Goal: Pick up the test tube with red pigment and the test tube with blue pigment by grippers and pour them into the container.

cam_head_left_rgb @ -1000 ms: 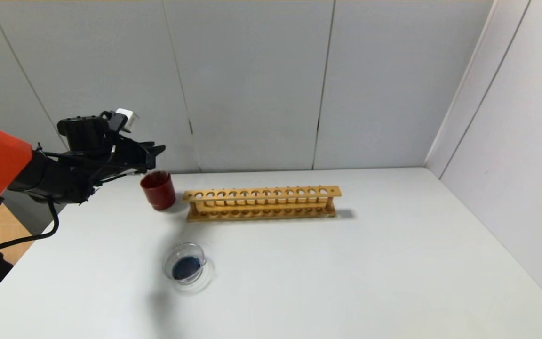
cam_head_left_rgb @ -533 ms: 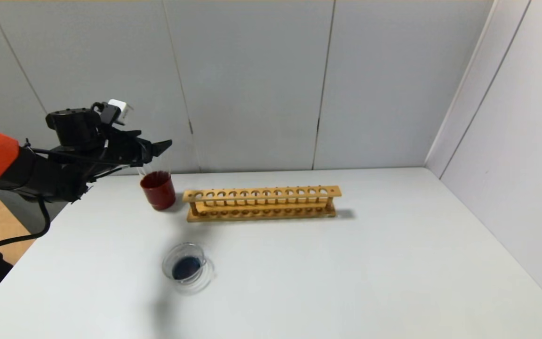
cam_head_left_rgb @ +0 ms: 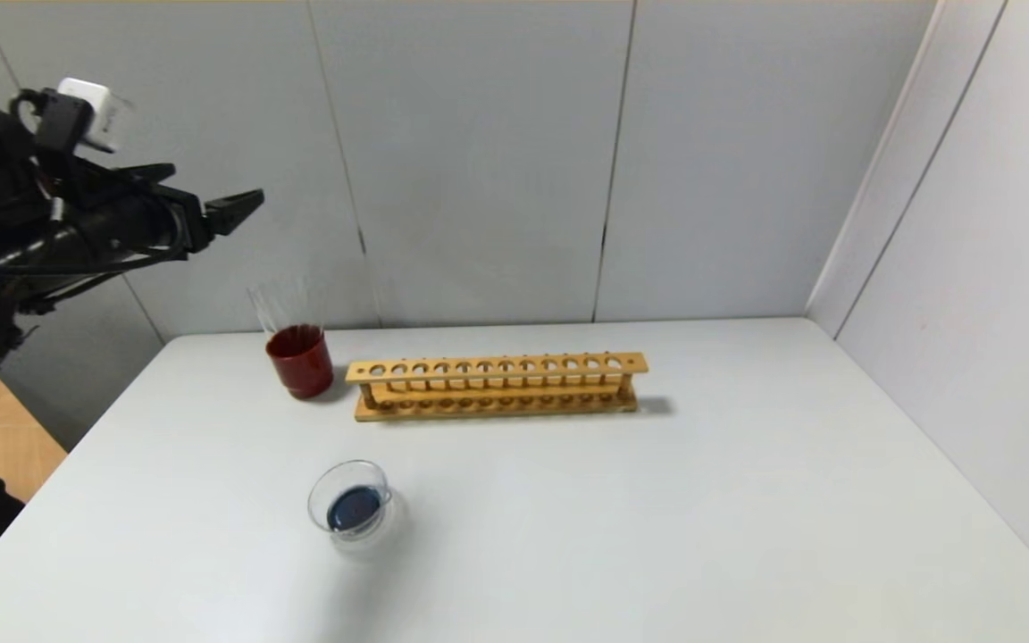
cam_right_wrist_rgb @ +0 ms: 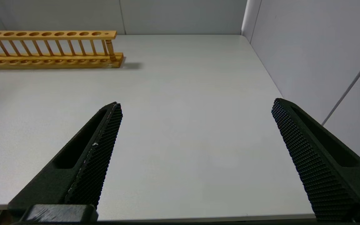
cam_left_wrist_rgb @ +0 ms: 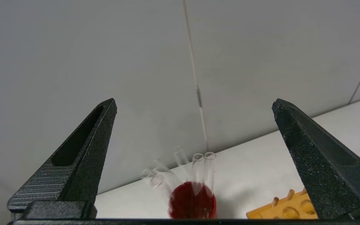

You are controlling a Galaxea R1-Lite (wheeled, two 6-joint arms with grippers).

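My left gripper (cam_head_left_rgb: 211,183) hangs open and empty, high above the table's far left and well above the dark red cup (cam_head_left_rgb: 300,362). In the left wrist view the gripper (cam_left_wrist_rgb: 194,101) frames that cup (cam_left_wrist_rgb: 192,204), with nothing between its fingers. Several colourless clear tubes (cam_left_wrist_rgb: 203,170) lean in the cup, some of them blurred. The container (cam_head_left_rgb: 349,507), a low clear beaker, stands near the front left and holds dark blue liquid. The test tube with red pigment and the test tube with blue pigment are out of view. My right gripper (cam_right_wrist_rgb: 197,104) is open over bare table.
A long wooden tube rack (cam_head_left_rgb: 497,384) with empty holes stands at the back middle, right of the red cup; its end shows in the right wrist view (cam_right_wrist_rgb: 47,48). Grey wall panels close the back and right sides.
My left gripper has opened and risen up and to the left, away from just above the red cup. Clear tubes now stand free in the cup.
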